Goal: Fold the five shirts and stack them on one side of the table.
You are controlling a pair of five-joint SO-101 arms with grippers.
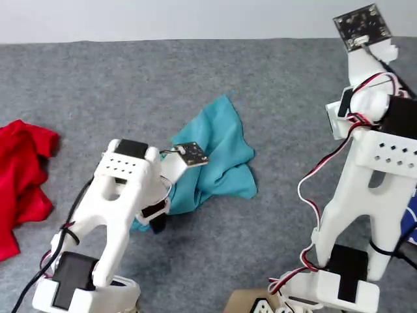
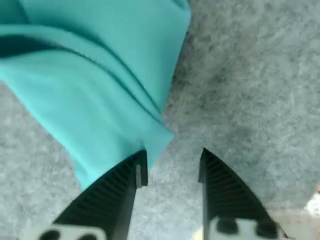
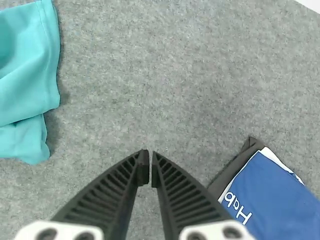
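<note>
A crumpled teal shirt (image 1: 218, 156) lies mid-table on the grey carpet. My left gripper (image 2: 172, 167) is open just at the shirt's near corner, one finger (image 2: 120, 185) touching the teal cloth (image 2: 95, 85), the other over bare carpet. In the high view the left arm (image 1: 127, 195) covers that corner of the shirt. My right gripper (image 3: 150, 167) is shut on nothing, held above bare carpet to the right of the teal shirt (image 3: 25, 95). A red shirt (image 1: 23, 179) lies bunched at the table's left edge. A blue shirt (image 3: 272, 202) on dark cloth lies at the right side.
The right arm (image 1: 365, 195) stands tall at the right edge of the table. A brown cardboard piece (image 1: 244, 303) sits at the front edge between the arm bases. Grey carpet (image 1: 130, 85) stretches open behind the teal shirt.
</note>
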